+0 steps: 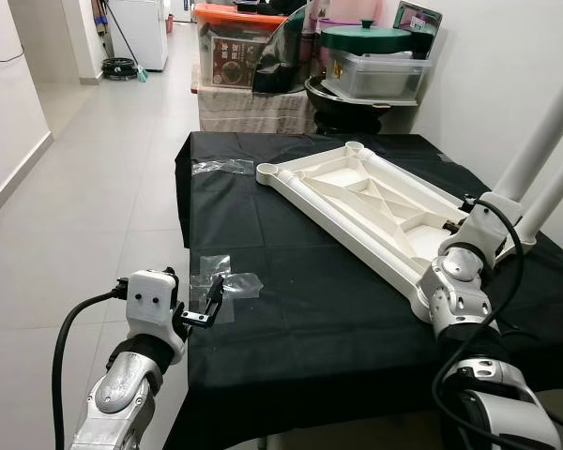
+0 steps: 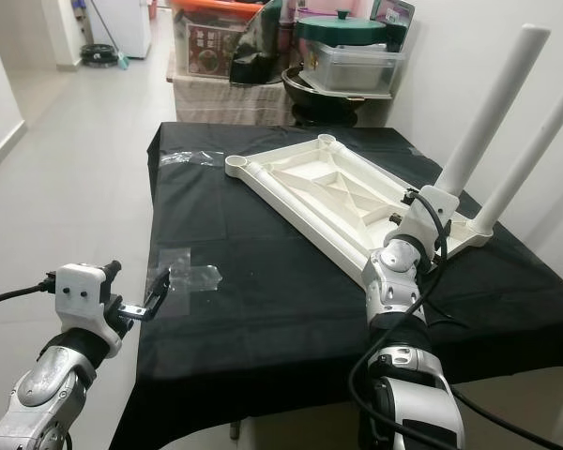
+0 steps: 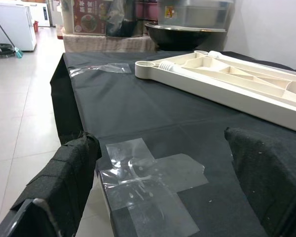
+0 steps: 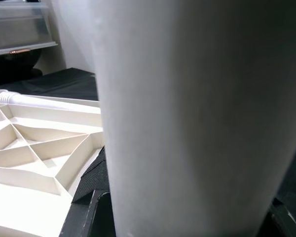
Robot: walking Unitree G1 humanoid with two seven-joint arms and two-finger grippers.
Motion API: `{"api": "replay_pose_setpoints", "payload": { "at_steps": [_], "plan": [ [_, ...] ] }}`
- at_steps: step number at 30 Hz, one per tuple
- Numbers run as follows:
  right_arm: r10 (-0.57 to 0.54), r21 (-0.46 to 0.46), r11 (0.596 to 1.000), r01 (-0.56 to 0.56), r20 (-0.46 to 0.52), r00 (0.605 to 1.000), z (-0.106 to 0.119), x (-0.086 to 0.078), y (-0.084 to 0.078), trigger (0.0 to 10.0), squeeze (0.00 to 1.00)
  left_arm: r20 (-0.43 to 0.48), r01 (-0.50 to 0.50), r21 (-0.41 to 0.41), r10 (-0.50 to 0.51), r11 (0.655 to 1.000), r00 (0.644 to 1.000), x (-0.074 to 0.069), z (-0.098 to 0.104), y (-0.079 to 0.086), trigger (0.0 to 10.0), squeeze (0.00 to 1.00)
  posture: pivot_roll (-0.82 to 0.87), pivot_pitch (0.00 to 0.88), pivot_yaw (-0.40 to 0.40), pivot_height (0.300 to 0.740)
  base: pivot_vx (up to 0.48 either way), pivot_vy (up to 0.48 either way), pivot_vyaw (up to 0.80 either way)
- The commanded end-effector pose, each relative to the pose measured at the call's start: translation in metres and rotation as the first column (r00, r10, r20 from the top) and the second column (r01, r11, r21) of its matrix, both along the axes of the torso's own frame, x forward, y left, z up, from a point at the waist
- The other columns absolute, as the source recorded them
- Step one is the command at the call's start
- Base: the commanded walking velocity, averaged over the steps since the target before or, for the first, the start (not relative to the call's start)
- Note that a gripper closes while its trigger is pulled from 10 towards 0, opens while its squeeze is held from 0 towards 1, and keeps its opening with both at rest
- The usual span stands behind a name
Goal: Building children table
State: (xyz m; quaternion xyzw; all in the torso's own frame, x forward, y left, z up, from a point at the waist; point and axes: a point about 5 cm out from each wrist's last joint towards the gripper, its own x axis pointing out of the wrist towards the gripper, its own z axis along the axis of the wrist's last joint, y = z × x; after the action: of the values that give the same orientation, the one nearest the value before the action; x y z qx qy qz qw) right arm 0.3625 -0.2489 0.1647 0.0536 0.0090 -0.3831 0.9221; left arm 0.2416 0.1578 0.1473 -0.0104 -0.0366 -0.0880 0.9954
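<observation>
A white plastic table top (image 1: 366, 202) lies upside down on the black-covered table (image 1: 291, 319). Two white legs stand upright at the corners of its right-hand end, one (image 2: 493, 103) in front of the other (image 2: 535, 141). My right gripper (image 2: 422, 202) is shut on the base of the nearer leg, which shows large and close in the right wrist view as a white cylinder (image 4: 187, 123). Another leg with a ribbed end (image 3: 172, 66) lies along the top's near edge. My left gripper (image 1: 211, 300) hangs open at the table's front left edge, just above crossed clear tape (image 3: 148, 177).
A second tape patch (image 1: 220, 167) sits near the table's far left corner. Behind the table are stacked storage boxes (image 1: 230, 42), a green-lidded pot (image 1: 361, 37) and a clear bin (image 1: 375, 75). A white wall runs along the right, and tiled floor (image 1: 103, 187) lies to the left.
</observation>
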Motion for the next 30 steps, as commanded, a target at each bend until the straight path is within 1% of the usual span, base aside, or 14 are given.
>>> {"api": "replay_pose_setpoints", "payload": {
  "at_steps": [1,7,12,19,21,23,30],
  "plan": [
    [-0.021,0.053,0.998,0.027,-0.114,0.993,-0.032,-0.010,-0.002,10.0,0.00,-0.011,0.004,0.009,-0.003,1.000,1.000,0.001,-0.004,-0.001,10.0,0.00,0.12,0.000,-0.095,0.740,0.000,0.000,0.00],
    [-0.031,0.069,0.997,0.040,-0.127,0.991,-0.041,-0.015,0.000,10.0,0.00,-0.015,0.008,0.013,-0.008,1.000,1.000,0.003,-0.004,0.000,10.0,0.00,0.11,0.000,-0.085,0.740,0.000,0.000,0.00],
    [0.002,0.050,0.999,0.005,-0.146,0.989,-0.047,-0.015,0.005,10.0,0.00,-0.015,0.016,0.017,-0.016,1.000,1.000,0.005,-0.004,-0.002,10.0,0.00,0.11,0.000,-0.083,0.740,0.000,0.000,0.00],
    [0.038,0.017,0.999,-0.036,-0.129,0.991,-0.040,-0.012,0.009,10.0,0.00,-0.016,0.018,0.021,-0.018,1.000,1.000,0.005,-0.005,-0.002,10.0,0.00,0.11,0.000,-0.082,0.740,0.000,0.000,0.00],
    [0.048,0.001,0.999,-0.048,-0.114,0.992,-0.035,-0.009,0.011,10.0,0.00,-0.017,0.023,0.021,-0.022,1.000,1.000,0.005,-0.006,-0.003,10.0,0.00,0.11,0.000,-0.078,0.740,0.000,0.000,0.00],
    [0.050,-0.002,0.999,-0.051,-0.104,0.993,-0.031,-0.008,0.011,10.0,0.00,-0.018,0.027,0.020,-0.027,0.999,0.999,0.005,-0.006,-0.004,10.0,0.00,0.11,0.000,-0.078,0.740,0.000,0.000,0.00],
    [0.051,-0.001,0.999,-0.052,-0.100,0.994,-0.030,-0.008,0.010,10.0,0.00,-0.018,0.029,0.021,-0.029,0.999,0.999,0.006,-0.007,-0.004,10.0,0.00,0.10,0.000,-0.078,0.740,0.000,0.000,0.00]
  ]
}}
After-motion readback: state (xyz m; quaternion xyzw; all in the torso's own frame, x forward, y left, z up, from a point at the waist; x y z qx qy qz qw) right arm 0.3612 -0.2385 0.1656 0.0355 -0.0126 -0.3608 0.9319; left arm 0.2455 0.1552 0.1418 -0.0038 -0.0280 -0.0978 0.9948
